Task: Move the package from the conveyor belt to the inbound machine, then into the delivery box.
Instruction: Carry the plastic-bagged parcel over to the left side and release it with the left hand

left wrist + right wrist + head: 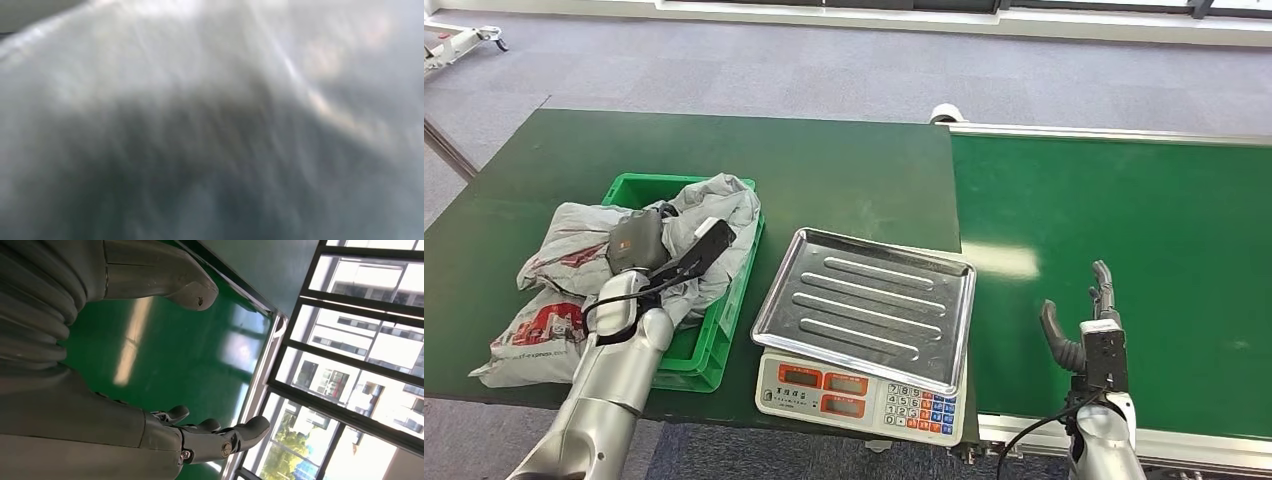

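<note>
Left wrist view is all blur, just grey package [210,120] stuff up close. Left hand [659,250] sits low in the grey bags, fingers mostly hidden, so can't tell its hold. Green box [714,340] half covered.

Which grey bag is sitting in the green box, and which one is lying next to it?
The crumpled grey bag under the left hand lies in the green box. The other grey bag, with red print, lies beside it on the table.
</note>
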Robot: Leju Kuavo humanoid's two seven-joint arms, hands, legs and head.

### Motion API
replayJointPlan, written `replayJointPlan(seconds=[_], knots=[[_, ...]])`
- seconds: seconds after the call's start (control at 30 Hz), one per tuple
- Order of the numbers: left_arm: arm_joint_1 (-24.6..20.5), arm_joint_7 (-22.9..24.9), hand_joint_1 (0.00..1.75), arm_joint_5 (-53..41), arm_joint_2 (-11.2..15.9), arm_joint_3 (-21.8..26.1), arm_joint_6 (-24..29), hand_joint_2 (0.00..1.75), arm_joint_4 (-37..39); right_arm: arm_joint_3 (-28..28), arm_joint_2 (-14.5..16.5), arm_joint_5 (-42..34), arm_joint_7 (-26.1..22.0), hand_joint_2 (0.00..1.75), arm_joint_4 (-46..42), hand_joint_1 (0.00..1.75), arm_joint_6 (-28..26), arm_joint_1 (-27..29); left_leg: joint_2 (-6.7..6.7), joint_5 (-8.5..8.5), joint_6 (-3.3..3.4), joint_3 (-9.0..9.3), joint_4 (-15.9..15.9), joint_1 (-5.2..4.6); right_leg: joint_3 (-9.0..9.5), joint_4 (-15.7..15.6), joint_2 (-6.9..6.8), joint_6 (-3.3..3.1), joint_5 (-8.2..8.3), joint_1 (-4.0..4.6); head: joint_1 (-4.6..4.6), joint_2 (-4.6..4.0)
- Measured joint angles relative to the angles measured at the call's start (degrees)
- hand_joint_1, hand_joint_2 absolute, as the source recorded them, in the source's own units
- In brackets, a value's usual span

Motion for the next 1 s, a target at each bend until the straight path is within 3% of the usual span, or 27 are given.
replayJointPlan(seconds=[0.07, 0.2, 0.33, 0.47, 0.7, 1.0], knots=[[-0.27, -2.43, 0.00, 2.22, -0.19, 0.79, 4.55, 1.75, 1.26, 0.00, 0.01, 0.04, 0.00, 1.75, 0.00, 0.00, -0.01, 0.09, 0.02, 0.04, 0.00, -0.01, 0.00, 0.00, -0.03, 0.00, 0.02, -0.01, 0.03, 0.00, -0.01, 0.00], [-0.58, -4.93, 0.00, 4.42, -0.64, 1.87, 8.62, 1.75, 2.42, 0.00, 0.09, 0.08, 0.00, 1.75, 0.02, 0.00, -0.08, 0.18, 0.00, 0.06, 0.01, -0.02, 0.00, 0.00, -0.04, 0.00, 0.02, -0.01, 0.04, -0.01, 0.01, 0.00], [0.43, -13.73, 0.00, 11.99, -2.00, 2.80, 17.78, 0.00, 0.77, 0.01, 0.20, -0.14, 0.00, 1.75, 0.00, 0.00, -0.81, 0.32, -0.01, 0.06, 0.02, -0.09, 0.00, 0.00, -0.11, 0.00, 0.02, -0.01, 0.04, -0.01, -0.01, 0.00], [2.23, -21.90, 0.00, 19.01, -4.02, 2.98, 22.04, 0.00, -3.54, 0.02, 0.34, -0.55, 0.00, 1.75, 0.00, 0.00, -1.42, 0.47, -0.05, 0.05, 0.02, -0.21, 0.01, -0.01, -0.19, 0.00, 0.02, 0.00, 0.04, -0.01, 0.01, 0.00], [6.29, -33.76, 0.00, 35.22, -7.09, 1.78, 20.60, 0.00, -12.45, 0.13, 0.47, -1.77, -0.02, 1.75, -0.25, 0.00, -2.33, 1.45, -0.03, 0.00, 0.05, -0.32, 0.02, -0.01, -0.34, 0.00, 0.05, 0.00, 0.03, -0.02, 0.00, 0.00], [13.00, -35.30, 0.00, 45.52, -8.16, -5.49, 12.31, 0.00, -26.73, 0.24, 0.46, -2.80, -0.02, 1.75, -1.12, 0.00, -2.99, 2.71, 0.05, -0.06, 0.02, -0.42, 0.02, -0.01, -0.48, 0.00, 0.13, 0.01, 0.01, -0.01, 0.00, 0.00]])
